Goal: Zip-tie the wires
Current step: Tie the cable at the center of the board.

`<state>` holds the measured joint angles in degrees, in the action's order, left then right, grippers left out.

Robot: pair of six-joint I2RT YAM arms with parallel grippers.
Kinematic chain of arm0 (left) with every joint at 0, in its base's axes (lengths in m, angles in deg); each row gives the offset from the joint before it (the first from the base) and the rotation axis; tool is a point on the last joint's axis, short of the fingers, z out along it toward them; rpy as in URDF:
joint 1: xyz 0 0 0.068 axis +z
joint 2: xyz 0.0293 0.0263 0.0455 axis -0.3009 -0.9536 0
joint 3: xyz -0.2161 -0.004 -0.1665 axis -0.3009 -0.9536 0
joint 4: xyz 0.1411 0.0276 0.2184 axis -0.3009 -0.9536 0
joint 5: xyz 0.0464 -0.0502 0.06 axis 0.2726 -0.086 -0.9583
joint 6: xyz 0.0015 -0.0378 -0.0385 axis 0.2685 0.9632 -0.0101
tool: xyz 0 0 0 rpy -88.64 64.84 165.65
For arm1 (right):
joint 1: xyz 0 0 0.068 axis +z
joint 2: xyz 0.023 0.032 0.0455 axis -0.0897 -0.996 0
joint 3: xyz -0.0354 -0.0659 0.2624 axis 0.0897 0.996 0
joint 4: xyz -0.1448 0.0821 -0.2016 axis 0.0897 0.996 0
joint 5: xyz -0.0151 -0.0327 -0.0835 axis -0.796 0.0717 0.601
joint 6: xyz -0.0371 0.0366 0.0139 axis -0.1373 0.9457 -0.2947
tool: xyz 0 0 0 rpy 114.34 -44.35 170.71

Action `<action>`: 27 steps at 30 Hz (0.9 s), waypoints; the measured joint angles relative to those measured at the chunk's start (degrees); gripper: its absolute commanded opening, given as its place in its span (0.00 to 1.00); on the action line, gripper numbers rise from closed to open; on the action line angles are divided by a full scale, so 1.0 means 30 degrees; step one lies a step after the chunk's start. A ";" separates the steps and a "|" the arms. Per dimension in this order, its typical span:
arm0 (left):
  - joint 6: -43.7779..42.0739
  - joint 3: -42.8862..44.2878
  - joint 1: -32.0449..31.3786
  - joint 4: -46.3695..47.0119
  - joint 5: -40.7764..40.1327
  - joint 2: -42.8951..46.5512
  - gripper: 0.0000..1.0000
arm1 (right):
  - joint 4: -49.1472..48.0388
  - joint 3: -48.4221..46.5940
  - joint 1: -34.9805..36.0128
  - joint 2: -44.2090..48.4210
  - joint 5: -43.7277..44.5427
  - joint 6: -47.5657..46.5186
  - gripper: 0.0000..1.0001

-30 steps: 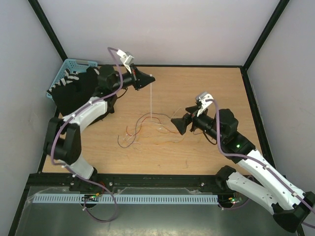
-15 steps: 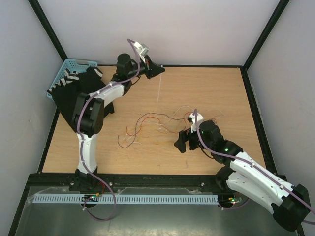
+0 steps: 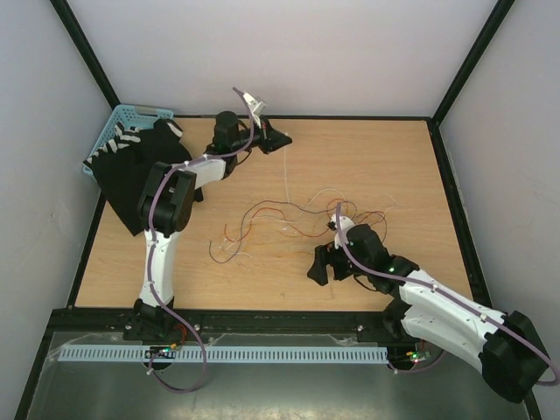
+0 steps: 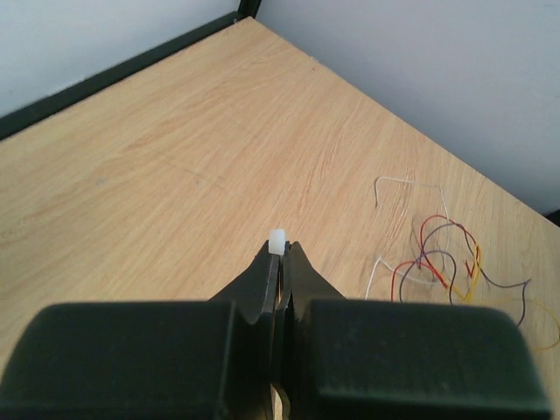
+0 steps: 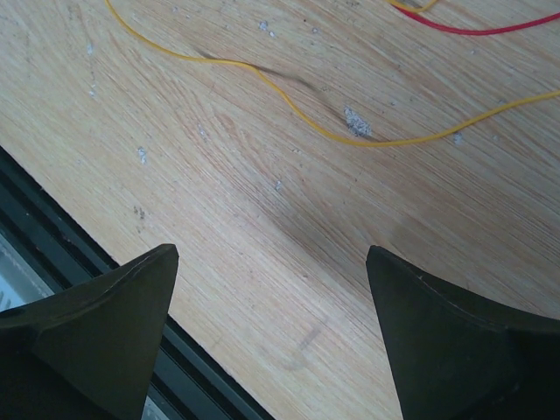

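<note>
R gripper has pulled back to near edge of table, jaws wide apart w/ nothing between; wires lie just ahead. L gripper is clamped on zip tie, wires ahead-right of it.

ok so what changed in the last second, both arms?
The left gripper, shut on the zip tie, came down lower over the far side of the table. The right gripper drew back from the wires toward the near edge of the table. Unchanged: left grip on the tie, right jaws open and empty, wires roughly in place.
</note>
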<state>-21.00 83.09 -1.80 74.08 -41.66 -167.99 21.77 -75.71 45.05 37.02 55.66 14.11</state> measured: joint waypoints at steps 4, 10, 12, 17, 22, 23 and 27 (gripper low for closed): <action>0.0168 -0.1472 -0.0007 0.0816 -0.0007 0.0138 0.00 | -0.1188 0.0277 0.0051 -0.1217 -0.0080 0.0058 1.00; 0.0109 -0.3300 -0.0219 0.1319 0.0182 0.0495 0.00 | -0.3490 0.0415 0.0073 -0.3220 -0.0211 0.0408 0.98; 0.0080 -0.3840 -0.0342 0.1399 0.0255 0.0743 0.00 | -0.4357 0.0415 0.0080 -0.4051 -0.0306 0.0605 0.98; -0.0117 -0.5464 -0.0867 0.2215 0.0372 0.1617 0.00 | -0.6870 0.0277 0.0080 -0.5887 -0.0423 0.0896 0.98; -0.0204 -0.7162 -0.1253 0.3184 0.0335 0.2368 0.00 | -0.8488 -0.0204 0.0080 -0.7512 -0.0444 0.1035 0.98; -0.0211 -0.7461 -0.1311 0.3395 0.0328 0.2470 0.00 | -0.8786 -0.0284 0.0080 -0.7796 -0.0444 0.1064 0.98; -0.0211 -0.8568 -0.1537 0.3985 0.0036 0.2943 0.00 | -0.9595 -0.0845 0.0080 -0.8983 -0.0466 0.1129 0.99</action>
<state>-21.63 57.38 -6.41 86.03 -41.55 -159.16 -7.01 -78.24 45.29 10.07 54.26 17.50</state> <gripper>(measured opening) 0.002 0.983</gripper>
